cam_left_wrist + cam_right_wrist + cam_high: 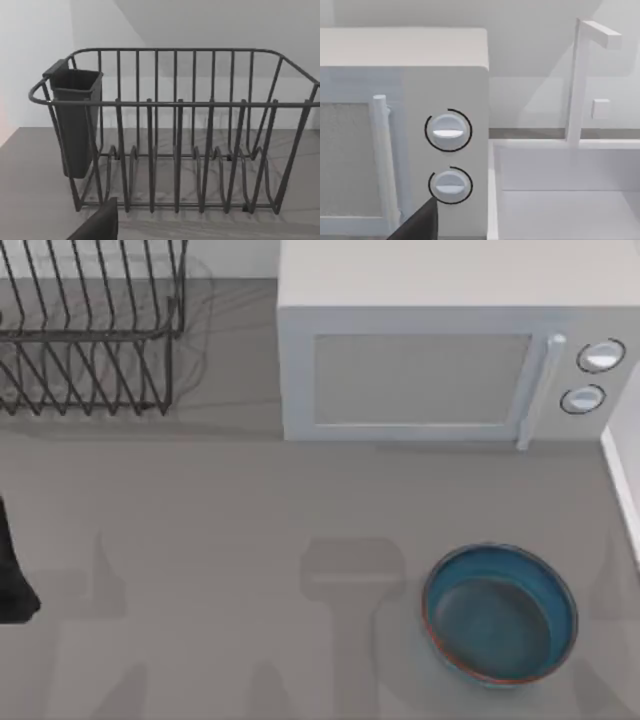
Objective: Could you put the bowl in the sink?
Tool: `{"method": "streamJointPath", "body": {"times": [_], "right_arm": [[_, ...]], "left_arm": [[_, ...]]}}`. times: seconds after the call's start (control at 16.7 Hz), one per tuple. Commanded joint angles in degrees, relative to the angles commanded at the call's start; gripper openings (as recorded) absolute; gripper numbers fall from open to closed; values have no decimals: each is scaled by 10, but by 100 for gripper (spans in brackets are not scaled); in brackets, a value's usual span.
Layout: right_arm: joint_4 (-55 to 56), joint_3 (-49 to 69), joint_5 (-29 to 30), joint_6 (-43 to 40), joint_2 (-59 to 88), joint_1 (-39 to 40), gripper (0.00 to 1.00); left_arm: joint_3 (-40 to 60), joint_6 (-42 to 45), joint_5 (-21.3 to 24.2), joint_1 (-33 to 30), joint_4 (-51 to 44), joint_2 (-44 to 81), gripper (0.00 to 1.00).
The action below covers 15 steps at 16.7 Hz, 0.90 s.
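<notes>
The bowl (500, 612) sits upright on the grey counter at the front right, teal-blue inside with a thin reddish-brown rim. Nothing touches it. The white sink (560, 200) lies to the right of the microwave, with its faucet (580, 85) standing behind the basin; its edge (625, 480) runs along the right side of the top view. My left arm (10, 570) is a dark shape at the far left edge, well away from the bowl. A dark part of my left gripper (97, 225) faces the dish rack. A dark part of my right gripper (417, 225) faces the microwave's knobs.
A white microwave (440, 350) stands at the back, door shut, with a handle and two knobs (598, 356) on its right. A dark wire dish rack (90, 330) with a cutlery cup (75, 120) stands at the back left.
</notes>
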<state>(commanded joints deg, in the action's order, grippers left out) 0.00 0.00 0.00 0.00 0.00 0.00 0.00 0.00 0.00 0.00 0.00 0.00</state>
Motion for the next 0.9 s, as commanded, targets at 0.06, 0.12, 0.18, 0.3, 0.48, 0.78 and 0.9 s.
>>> {"method": "streamJointPath", "body": {"times": [0.06, 0.12, 0.18, 0.3, 0.48, 0.78, 0.9], "right_arm": [[0, 0, 0, 0, 0, 0, 100], [0, 0, 0, 0, 0, 0, 100], [-6, 7, 0, 2, 7, 3, 100], [-35, 37, -1, 14, 37, 14, 100], [-113, 117, -2, 43, 129, 42, 100], [-299, 298, 0, 108, 382, 106, 100], [-379, 373, 1, 135, 499, 133, 100]], "left_arm": [[0, 0, 0, 0, 0, 0, 100], [0, 0, 0, 0, 0, 0, 100], [0, 0, 0, 0, 0, 0, 100], [0, 0, 0, 0, 0, 0, 100], [0, 0, 0, 0, 0, 0, 100], [0, 0, 0, 0, 0, 0, 100], [0, 0, 0, 0, 0, 0, 100]]}}
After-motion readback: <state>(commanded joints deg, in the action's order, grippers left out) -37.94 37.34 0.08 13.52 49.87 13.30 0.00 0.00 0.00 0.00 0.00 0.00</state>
